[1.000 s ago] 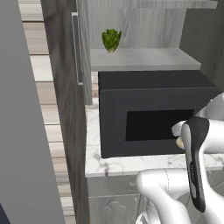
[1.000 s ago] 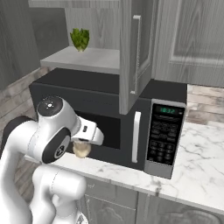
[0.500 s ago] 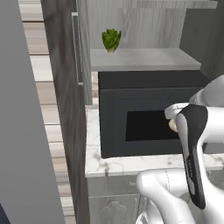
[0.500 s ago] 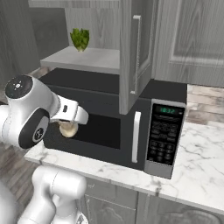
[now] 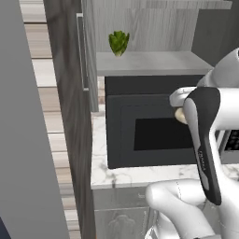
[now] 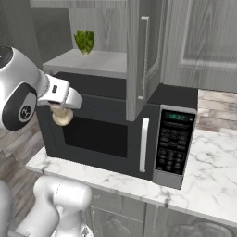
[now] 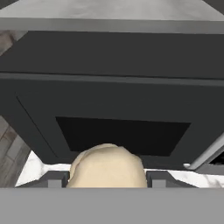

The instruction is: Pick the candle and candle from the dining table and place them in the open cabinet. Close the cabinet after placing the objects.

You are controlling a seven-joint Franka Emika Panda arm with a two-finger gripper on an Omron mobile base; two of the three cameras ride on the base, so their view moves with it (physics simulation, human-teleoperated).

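A cream candle (image 7: 107, 166) is seen at the bottom centre of the hand view, clamped between the two dark fingertips (image 7: 51, 178) of the gripper (image 7: 107, 179), whose jaws are closed against its sides. In the right base view the same candle (image 6: 62, 115) is found at the left of the frame, hanging below the gripper (image 6: 61, 111) in front of the upper left part of the microwave door. In the left base view only a small pale part of the candle (image 5: 179, 115) is seen at the right, beside the arm's dark link.

Behind the candle, a black microwave (image 6: 111, 132) is set on a white marble counter (image 6: 208, 185); its door is shut and its control panel (image 6: 170, 147) lies at the right. Above the microwave, the pale grey shelf (image 6: 92, 62) of the open cabinet (image 6: 143, 51) is seen in the upper part of both base views. A green leafy item (image 5: 119, 43) is placed on the shelf towards the back. The cabinet's grey wood-grain door (image 5: 70, 116) is seen standing open at the left of the left base view.
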